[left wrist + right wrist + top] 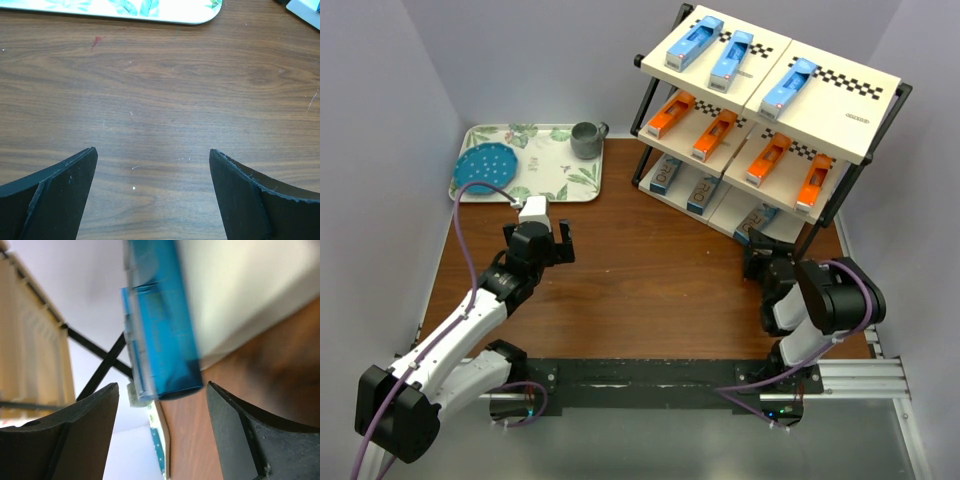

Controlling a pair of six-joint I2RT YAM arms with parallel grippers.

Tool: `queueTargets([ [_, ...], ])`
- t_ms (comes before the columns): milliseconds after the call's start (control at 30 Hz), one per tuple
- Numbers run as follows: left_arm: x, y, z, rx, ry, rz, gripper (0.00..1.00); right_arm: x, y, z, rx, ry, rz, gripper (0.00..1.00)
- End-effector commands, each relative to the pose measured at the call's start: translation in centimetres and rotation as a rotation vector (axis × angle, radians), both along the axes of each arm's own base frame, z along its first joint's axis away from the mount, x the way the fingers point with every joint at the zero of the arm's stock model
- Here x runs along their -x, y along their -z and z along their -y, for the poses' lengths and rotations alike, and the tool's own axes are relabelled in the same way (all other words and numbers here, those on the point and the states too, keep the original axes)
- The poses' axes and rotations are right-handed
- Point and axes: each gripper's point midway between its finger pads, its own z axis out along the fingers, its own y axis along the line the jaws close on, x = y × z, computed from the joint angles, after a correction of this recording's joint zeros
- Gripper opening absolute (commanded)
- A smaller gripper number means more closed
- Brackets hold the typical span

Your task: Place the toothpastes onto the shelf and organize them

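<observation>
The shelf stands at the back right. Three light blue toothpastes lie on its top board, several orange ones on the middle board, and grey-and-teal ones on the bottom board. My right gripper is open at the bottom tier's front. In the right wrist view the end of a teal toothpaste box on the cream board sits just ahead of the open right gripper, apart from both fingers. My left gripper is open and empty over bare wood.
A leaf-patterned tray lies at the back left with a blue plate and a grey mug on it. Its edge shows in the left wrist view. Grey walls close in the table on three sides.
</observation>
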Motion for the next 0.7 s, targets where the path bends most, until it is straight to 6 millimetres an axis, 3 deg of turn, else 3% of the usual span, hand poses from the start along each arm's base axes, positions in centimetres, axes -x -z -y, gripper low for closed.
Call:
queueTargets([
  [0,-0.4,-0.4,0.1,-0.012,0.005,0.033,1.00,1.6,-5.7,-0.3,0.046,-0.037,0.222,0.77],
  [67,-0.4,-0.4,0.0,-0.013,0.006,0.030,1.00,1.7,-4.4,-0.4,0.053,-0.045,0.161,0.80],
  [200,-0.4,-0.4,0.1,-0.011,0.007,0.033,1.00,1.7,-5.0,-0.6,0.083,-0.062,0.148,0.82],
  [233,-0.4,-0.4,0.1,-0.011,0.007,0.033,1.00,2.0,-4.3,-0.5,0.092,-0.064,0.111,0.82],
  [300,-0.4,-0.4,0.1,-0.011,0.007,0.033,1.00,1.1,-6.8,-0.2,0.117,-0.044,0.171,0.82],
  [333,-0.4,-0.6,0.1,-0.010,0.007,0.035,1.00,1.3,-5.8,-0.1,0.130,-0.044,0.120,0.82],
  [467,-0.4,-0.6,0.1,-0.009,0.007,0.037,1.00,1.7,-5.1,0.1,0.251,-0.073,0.005,0.85],
  [600,-0.4,-0.6,0.2,-0.007,0.013,0.037,1.00,1.2,-6.8,-1.4,0.338,-0.176,0.048,0.85],
  [667,-0.4,-0.6,0.3,-0.003,0.017,0.039,1.00,1.1,-6.4,-2.6,0.349,-0.251,0.050,0.85],
])
